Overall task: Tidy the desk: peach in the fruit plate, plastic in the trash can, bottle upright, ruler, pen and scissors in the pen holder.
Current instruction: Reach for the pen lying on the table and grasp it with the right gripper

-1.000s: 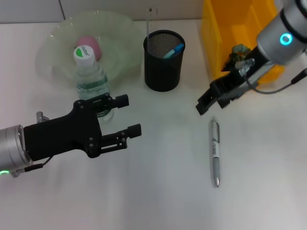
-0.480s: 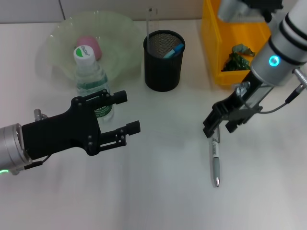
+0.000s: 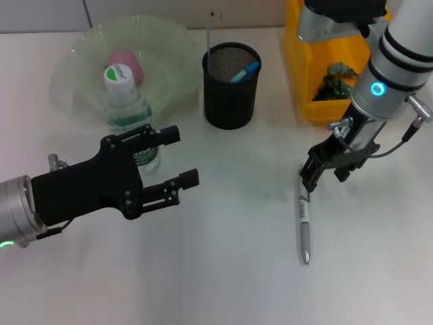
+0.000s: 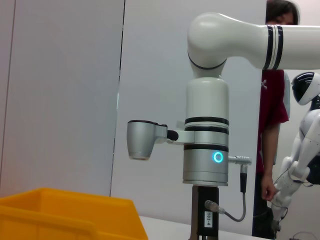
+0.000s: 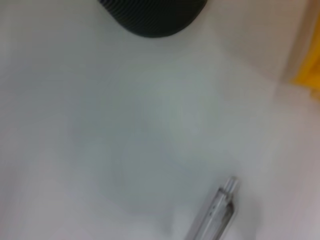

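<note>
A silver pen [image 3: 304, 223] lies on the white desk, and its clip end also shows in the right wrist view [image 5: 214, 216]. My right gripper [image 3: 326, 169] hangs open just over the pen's upper end. The black mesh pen holder [image 3: 231, 91] holds a blue-handled item [image 3: 245, 70] and a clear ruler [image 3: 210, 30]. Behind the upright bottle [image 3: 127, 108], the pink peach [image 3: 125, 61] lies in the green fruit plate [image 3: 169, 40]. Green plastic [image 3: 331, 80] lies in the yellow trash can [image 3: 301, 61]. My left gripper [image 3: 183, 156] is open beside the bottle, holding nothing.
The pen holder's base [image 5: 150, 15] and the yellow can's edge [image 5: 307, 75] frame the pen in the right wrist view. The left wrist view shows my right arm [image 4: 205, 150], the yellow can [image 4: 65, 215] and a person [image 4: 272, 150] behind.
My right gripper has come away from the yellow can, moving down and toward the desk front, and now sits over the pen's upper end. The left arm has barely moved.
</note>
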Robot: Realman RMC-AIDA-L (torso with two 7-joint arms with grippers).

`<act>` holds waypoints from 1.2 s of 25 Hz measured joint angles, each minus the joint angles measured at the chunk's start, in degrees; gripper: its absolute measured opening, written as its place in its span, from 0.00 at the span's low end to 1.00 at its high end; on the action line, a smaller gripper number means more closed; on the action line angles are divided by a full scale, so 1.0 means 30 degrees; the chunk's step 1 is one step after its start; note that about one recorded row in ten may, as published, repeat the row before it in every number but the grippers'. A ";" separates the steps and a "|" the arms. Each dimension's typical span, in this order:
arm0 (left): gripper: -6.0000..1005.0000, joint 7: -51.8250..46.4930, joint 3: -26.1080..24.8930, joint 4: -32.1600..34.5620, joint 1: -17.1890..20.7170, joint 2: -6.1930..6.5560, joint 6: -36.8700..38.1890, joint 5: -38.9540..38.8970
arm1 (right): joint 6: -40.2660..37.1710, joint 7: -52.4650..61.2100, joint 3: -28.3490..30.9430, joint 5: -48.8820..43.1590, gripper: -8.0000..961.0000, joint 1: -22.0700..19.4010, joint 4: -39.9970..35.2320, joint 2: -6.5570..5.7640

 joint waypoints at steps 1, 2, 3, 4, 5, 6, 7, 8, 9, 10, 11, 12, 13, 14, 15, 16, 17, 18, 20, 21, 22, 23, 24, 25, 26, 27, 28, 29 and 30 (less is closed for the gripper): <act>0.75 0.0001 -0.0001 0.0000 0.0012 0.0002 0.0001 -0.0002 | 0.0104 0.0002 -0.0169 -0.0034 0.66 0.0041 0.0035 0.0006; 0.75 0.0006 0.0000 0.0000 0.0026 0.0004 0.0002 -0.0002 | 0.0224 0.0003 -0.0399 -0.0052 0.66 0.0080 0.0061 0.0011; 0.75 0.0017 -0.0001 0.0000 0.0037 0.0004 0.0002 -0.0002 | 0.0330 0.0004 -0.0678 -0.0058 0.66 0.0102 0.0063 0.0014; 0.75 0.0040 0.0000 0.0000 0.0054 0.0005 0.0002 -0.0002 | 0.0460 0.0003 -0.1008 -0.0062 0.66 0.0113 0.0057 0.0021; 0.75 0.0094 -0.0001 0.0000 0.0074 0.0005 0.0002 -0.0003 | 0.0585 0.0004 -0.1347 -0.0060 0.66 0.0121 0.0043 0.0037; 0.75 0.0137 -0.0001 0.0000 0.0077 0.0004 0.0002 -0.0002 | 0.0841 0.0002 -0.1869 0.0006 0.66 0.0128 0.0018 0.0091; 0.75 0.0197 0.0000 -0.0015 0.0084 0.0006 0.0002 -0.0002 | 0.0841 0.0002 -0.1869 0.0006 0.66 0.0128 0.0018 0.0091; 0.75 0.0240 0.0000 -0.0042 0.0084 0.0005 0.0002 -0.0002 | 0.0978 0.0002 -0.2070 0.0069 0.66 0.0137 0.0017 0.0112; 0.75 0.0240 0.0000 -0.0042 0.0084 0.0005 0.0002 -0.0002 | 0.1125 0.0002 -0.2263 0.0177 0.66 0.0155 0.0025 0.0132; 0.75 0.0243 0.0000 -0.0051 0.0085 0.0004 0.0001 -0.0002 | 0.1240 0.0001 -0.2407 0.0300 0.66 0.0172 0.0039 0.0138; 0.75 0.0247 0.0000 -0.0069 0.0084 0.0005 0.0001 -0.0002 | 0.1351 0.0001 -0.2606 0.0490 0.66 0.0190 0.0052 0.0138; 0.75 0.0249 0.0000 -0.0074 0.0085 0.0010 -0.0006 -0.0003 | 0.1435 0.0001 -0.2834 0.0723 0.66 0.0190 0.0046 0.0139; 0.75 0.0249 0.0000 -0.0074 0.0085 0.0010 -0.0006 -0.0003 | 0.1513 0.0001 -0.3065 0.0961 0.66 0.0188 0.0027 0.0139; 0.75 0.0250 0.0000 -0.0078 0.0086 0.0021 -0.0025 -0.0002 | 0.1588 0.0001 -0.3299 0.1216 0.66 0.0185 -0.0015 0.0139; 0.75 0.0250 0.0000 -0.0078 0.0086 0.0021 -0.0025 -0.0002 | 0.1658 0.0000 -0.3495 0.1426 0.66 0.0181 -0.0032 0.0140; 0.75 0.0250 0.0000 -0.0078 0.0086 0.0021 -0.0025 -0.0002 | 0.1729 0.0001 -0.3736 0.1627 0.66 0.0180 -0.0032 0.0140; 0.75 0.0251 0.0000 -0.0079 0.0084 0.0031 -0.0045 -0.0002 | 0.1821 0.0000 -0.3912 0.1745 0.66 0.0183 -0.0019 0.0140; 0.75 0.0251 0.0000 -0.0079 0.0084 0.0031 -0.0045 -0.0002 | 0.1896 -0.0001 -0.4049 0.1816 0.66 0.0197 0.0034 0.0140; 0.75 0.0251 0.0000 -0.0080 0.0085 0.0033 -0.0037 -0.0001 | 0.2074 -0.0001 -0.4116 0.1848 0.66 0.0239 0.0191 0.0139; 0.75 0.0251 0.0000 -0.0080 0.0085 0.0033 -0.0037 -0.0001 | 0.2144 -0.0001 -0.4123 0.1850 0.66 0.0244 0.0252 0.0140; 0.75 0.0251 0.0001 -0.0086 0.0087 0.0035 -0.0024 -0.0001 | 0.2236 -0.0001 -0.4124 0.1851 0.66 0.0238 0.0287 0.0139; 0.75 0.0251 0.0000 -0.0103 0.0156 0.0061 -0.0016 0.0000 | 0.2325 0.0000 -0.4130 0.1851 0.66 0.0210 0.0315 0.0139; 0.75 0.0259 0.0000 -0.0105 0.0176 0.0066 -0.0026 0.0000 | 0.2398 -0.0001 -0.4152 0.1852 0.66 0.0163 0.0343 0.0139; 0.75 0.0267 0.0001 -0.0107 0.0185 0.0065 -0.0034 0.0000 | 0.2474 0.0000 -0.4252 0.1884 0.66 0.0136 0.0349 0.0138; 0.75 0.0289 0.0001 -0.0109 0.0209 0.0065 -0.0036 0.0001 | 0.2569 0.0002 -0.4433 0.1990 0.66 0.0109 0.0355 0.0136; 0.75 0.0297 0.0000 -0.0109 0.0224 0.0066 -0.0032 0.0000 | 0.2655 0.0002 -0.4693 0.2128 0.66 0.0094 0.0363 0.0136; 0.75 0.0297 0.0000 -0.0109 0.0224 0.0066 -0.0032 0.0000 | 0.2787 0.0002 -0.5038 0.2383 0.66 0.0077 0.0364 0.0136; 0.75 0.0299 0.0000 -0.0109 0.0234 0.0064 -0.0027 0.0001 | 0.2926 0.0002 -0.5424 0.2661 0.66 0.0060 0.0363 0.0136; 0.75 0.0300 0.0000 -0.0109 0.0250 0.0064 -0.0011 0.0001 | 0.3023 0.0003 -0.5667 0.2853 0.66 0.0048 0.0364 0.0136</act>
